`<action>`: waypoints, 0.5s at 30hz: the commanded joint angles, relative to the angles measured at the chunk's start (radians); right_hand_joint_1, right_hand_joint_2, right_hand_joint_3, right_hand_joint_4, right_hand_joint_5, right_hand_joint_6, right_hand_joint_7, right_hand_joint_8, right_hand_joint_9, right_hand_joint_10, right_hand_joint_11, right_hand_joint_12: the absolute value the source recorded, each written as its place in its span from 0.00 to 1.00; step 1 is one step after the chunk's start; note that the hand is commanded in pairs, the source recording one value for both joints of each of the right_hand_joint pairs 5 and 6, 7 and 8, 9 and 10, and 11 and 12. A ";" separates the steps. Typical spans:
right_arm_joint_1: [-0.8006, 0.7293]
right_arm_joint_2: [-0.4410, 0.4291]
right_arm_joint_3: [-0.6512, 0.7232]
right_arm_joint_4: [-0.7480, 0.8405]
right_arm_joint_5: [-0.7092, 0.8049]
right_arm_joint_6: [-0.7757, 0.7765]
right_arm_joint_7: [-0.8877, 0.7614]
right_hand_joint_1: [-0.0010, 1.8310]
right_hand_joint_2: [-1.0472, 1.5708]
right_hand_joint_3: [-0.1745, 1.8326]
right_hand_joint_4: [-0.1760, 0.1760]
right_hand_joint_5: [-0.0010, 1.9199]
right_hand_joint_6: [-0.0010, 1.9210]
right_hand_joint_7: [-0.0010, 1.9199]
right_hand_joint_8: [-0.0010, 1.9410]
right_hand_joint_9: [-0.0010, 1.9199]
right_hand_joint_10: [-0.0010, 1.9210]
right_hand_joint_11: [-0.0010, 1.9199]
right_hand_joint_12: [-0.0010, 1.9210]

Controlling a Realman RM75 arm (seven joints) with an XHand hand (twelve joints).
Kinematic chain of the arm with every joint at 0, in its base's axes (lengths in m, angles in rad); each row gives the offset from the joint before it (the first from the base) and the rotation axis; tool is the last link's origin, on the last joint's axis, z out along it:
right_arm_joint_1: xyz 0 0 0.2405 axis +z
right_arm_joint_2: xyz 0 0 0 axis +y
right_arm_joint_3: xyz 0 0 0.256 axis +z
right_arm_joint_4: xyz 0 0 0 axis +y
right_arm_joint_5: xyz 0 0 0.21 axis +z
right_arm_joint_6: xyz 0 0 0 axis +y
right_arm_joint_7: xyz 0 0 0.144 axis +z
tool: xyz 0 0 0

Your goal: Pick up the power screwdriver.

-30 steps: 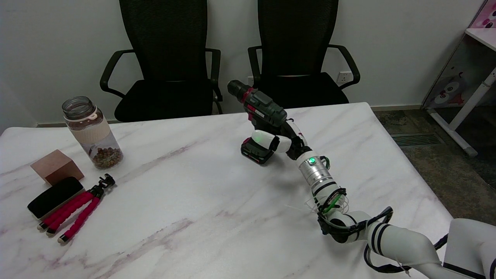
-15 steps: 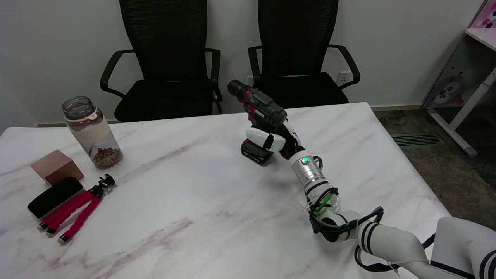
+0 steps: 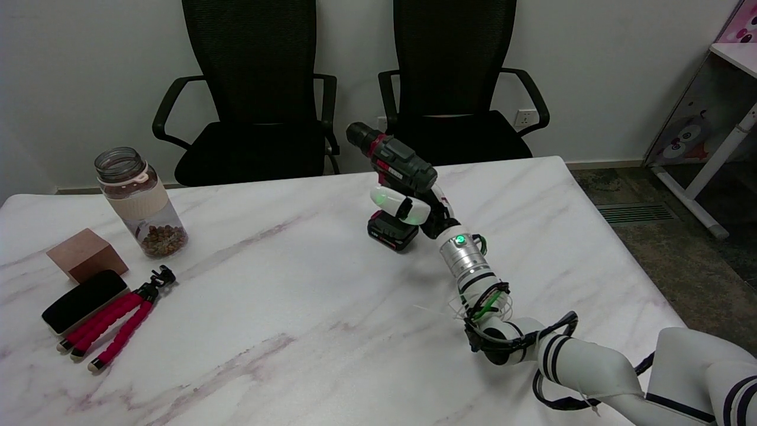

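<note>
Black power screwdriver [image 3: 397, 161] stands upright, chuck pointing upper left.

The right arm reaches forward, its hand [image 3: 417, 208] curled closed in a grip.

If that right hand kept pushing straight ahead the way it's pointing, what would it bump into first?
The power screwdriver: the right hand is already at its handle, fingers wrapped across the front. Beyond that, probably the black chair behind the table, though depth is hard to judge.
</note>
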 commanded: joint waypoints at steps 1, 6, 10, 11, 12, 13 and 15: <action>0.019 -0.013 0.002 0.017 0.003 -0.001 0.002 0.43 0.42 0.49 0.63 0.06 0.06 0.06 0.06 0.18 0.18 0.19 0.19; 0.017 -0.013 0.002 0.020 0.003 0.003 0.002 0.43 0.42 0.50 0.62 0.06 0.06 0.06 0.06 0.18 0.18 0.19 0.19; 0.014 -0.011 0.003 0.020 0.006 0.005 0.002 0.43 0.42 0.50 0.62 0.06 0.06 0.06 0.06 0.19 0.19 0.20 0.20; 0.014 -0.011 0.003 0.020 0.013 0.005 0.002 0.43 0.42 0.50 0.62 0.06 0.06 0.06 0.06 0.19 0.19 0.20 0.20; 0.014 -0.010 0.001 0.020 0.020 0.005 0.002 0.43 0.42 0.50 0.62 0.06 0.06 0.06 0.06 0.19 0.19 0.20 0.20; 0.014 -0.009 0.000 0.020 0.024 0.005 0.002 0.43 0.42 0.50 0.62 0.06 0.06 0.06 0.06 0.19 0.19 0.20 0.20; 0.012 -0.009 0.000 0.020 0.024 0.005 0.002 0.43 0.42 0.51 0.62 0.07 0.07 0.07 0.06 0.19 0.19 0.20 0.20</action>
